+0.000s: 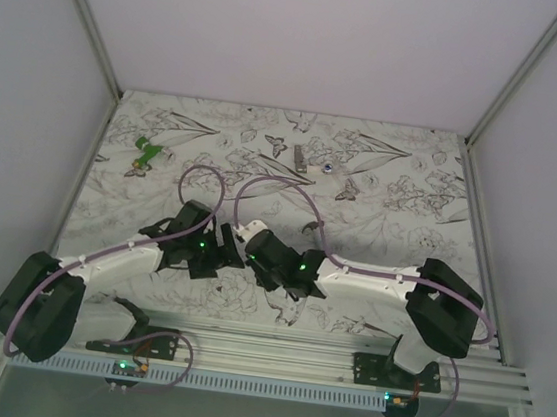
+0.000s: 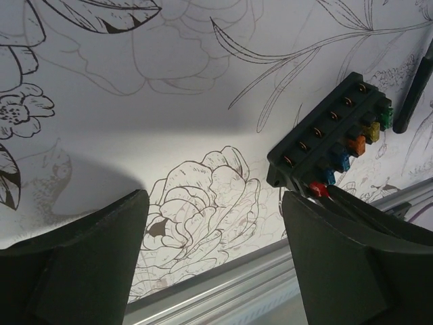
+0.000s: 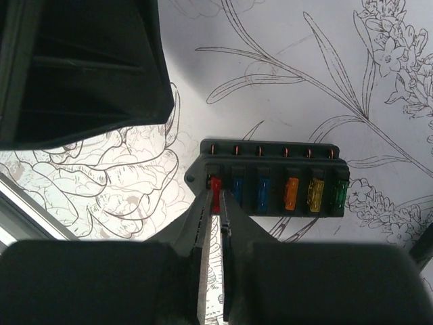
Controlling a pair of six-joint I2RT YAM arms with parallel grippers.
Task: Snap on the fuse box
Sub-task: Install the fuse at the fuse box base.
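Note:
The fuse box [image 3: 270, 177] is a black block with a row of red, blue, orange, yellow and green fuses. It lies flat on the flower-print table and also shows in the left wrist view [image 2: 331, 132]. My right gripper [image 3: 216, 200] is shut on the red fuse [image 3: 216, 186], which sits in the end slot. My left gripper [image 2: 215, 200] is open and empty just beside that same end of the box, which lies outside its right finger [image 2: 338, 257]. In the top view both grippers, left [image 1: 208, 251] and right [image 1: 253, 251], meet mid-table and hide the box.
A black rod-like handle [image 2: 413, 88] lies just beyond the box. A green piece [image 1: 144, 153] lies at the far left, and a small grey oblong piece [image 1: 302, 159] at the far middle. An aluminium rail [image 1: 272, 354] runs along the near edge. White walls enclose the table.

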